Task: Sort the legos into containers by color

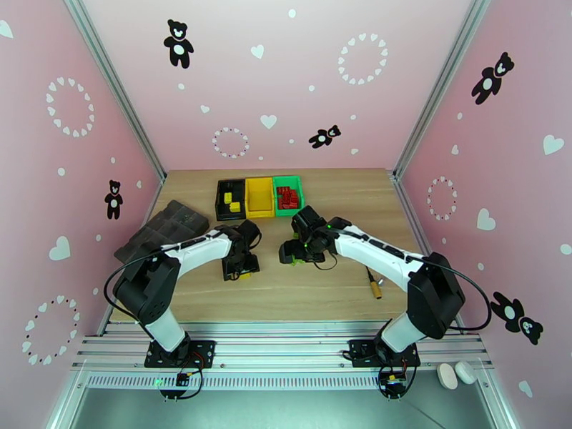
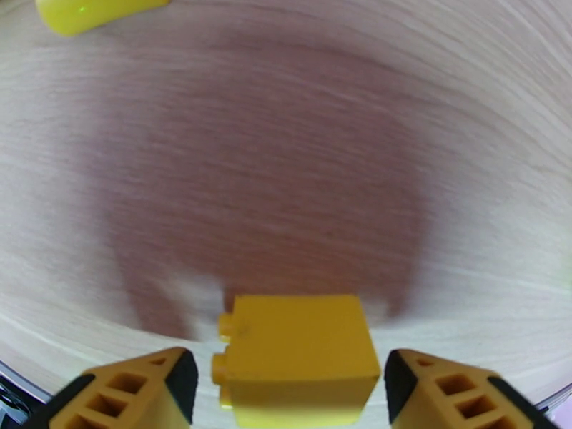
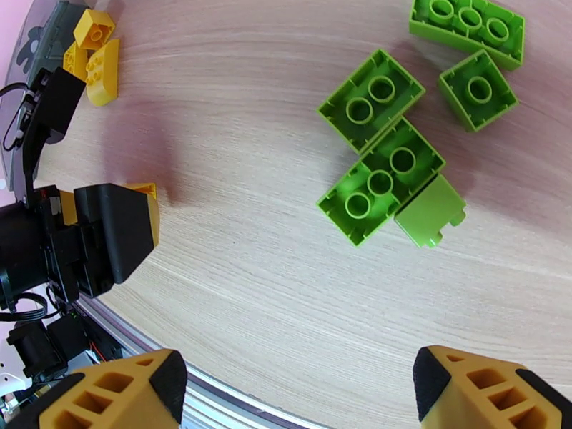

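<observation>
Two pincers are mine, and both stand open. My left pincer (image 2: 291, 378) hangs low over the wooden table (image 1: 322, 294) with one yellow brick (image 2: 297, 348) lying between its fingertips. There is a gap on either side of that brick, so I am around it and have no grip on it (it lies on its side, studs pointing sideways). Another yellow piece (image 2: 93, 8) sits well apart at the far edge of my left wrist view. My right pincer (image 3: 300, 384) is spread wide and holds nothing. Ahead of it five green bricks (image 3: 382, 180) lie in a loose cluster on the table, most of them upside down and some touching each other, while a few yellow bricks (image 3: 96, 55) lie far off to the side. From above, the three bins stand in a row at the far side of the table. The black bin (image 1: 220, 198) has yellow pieces in it, the yellow bin (image 1: 259, 209) stands in the middle, and the green bin (image 1: 299, 193) has red bricks (image 1: 288, 199) in it. A grey tray (image 1: 161, 230) lies by my left arm and a screwdriver (image 1: 373, 284) by my right.
</observation>
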